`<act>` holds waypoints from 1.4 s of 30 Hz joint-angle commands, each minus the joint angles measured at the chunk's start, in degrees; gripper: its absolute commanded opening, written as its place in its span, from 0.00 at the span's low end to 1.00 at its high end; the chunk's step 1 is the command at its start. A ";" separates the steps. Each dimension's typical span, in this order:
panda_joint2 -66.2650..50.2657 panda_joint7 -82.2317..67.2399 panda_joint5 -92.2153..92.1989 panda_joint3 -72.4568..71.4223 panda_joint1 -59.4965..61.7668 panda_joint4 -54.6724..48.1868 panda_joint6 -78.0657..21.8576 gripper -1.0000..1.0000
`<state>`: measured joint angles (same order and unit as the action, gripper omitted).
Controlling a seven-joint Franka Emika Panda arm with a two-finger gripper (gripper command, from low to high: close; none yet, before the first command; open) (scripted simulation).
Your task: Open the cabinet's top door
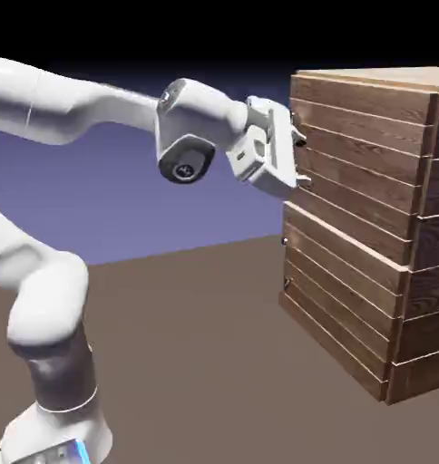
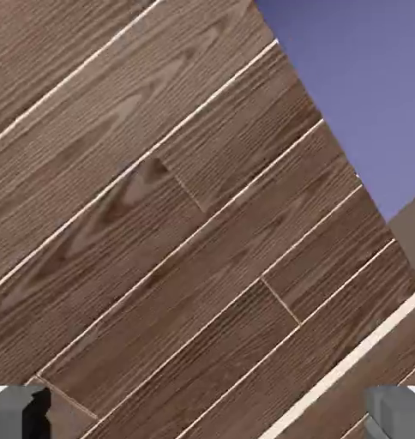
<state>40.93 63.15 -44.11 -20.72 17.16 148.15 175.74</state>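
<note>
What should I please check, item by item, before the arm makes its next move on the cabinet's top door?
1. Pincer at the top door: ok. In the exterior view it sits at the door's far, left edge.
2. Fingers spread: ok. In the hand view both tips show far apart at the bottom corners.
3. Handle between the fingers: cannot tell. The hand view shows only wood planks, and no handle.
4. Top door shut: ok. Its boards lie flush with the cabinet.
5. Lower panel untouched: ok. The pincer is above it.
</note>
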 commanded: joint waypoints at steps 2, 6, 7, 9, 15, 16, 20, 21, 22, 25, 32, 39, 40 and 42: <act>0.94 2.34 -4.99 -2.34 2.02 -1.45 0.20 0.50; 2.80 7.02 -14.96 -7.03 6.05 -4.36 0.59 0.50; 3.27 8.19 -17.45 -8.20 7.06 -5.08 0.68 0.50; 4.21 10.52 -22.43 -10.54 9.08 -6.53 0.88 0.50; 7.01 17.54 -37.39 -17.56 15.13 -10.89 1.47 0.50; 7.48 18.71 -39.88 -18.73 16.14 -11.62 1.56 0.50; 9.35 23.39 -49.85 -23.42 20.18 -14.52 1.96 0.50; 9.82 24.55 -52.34 -24.59 21.19 -15.25 2.05 0.50; 10.28 25.72 -54.83 -25.76 22.19 -15.97 2.15 0.50; 11.68 29.23 -62.31 -29.27 25.22 -18.15 2.44 0.50; 14.96 37.42 -79.75 -37.47 32.28 -23.23 3.13 0.50; 18.23 45.60 -97.20 -45.66 39.34 -28.31 3.81 0.50; 18.70 46.77 -99.69 -46.83 40.35 -29.04 3.91 0.50; 19.63 49.11 -104.68 -49.18 42.37 -30.49 4.11 0.50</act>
<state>60.56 112.26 -148.78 -69.89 59.53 117.66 179.84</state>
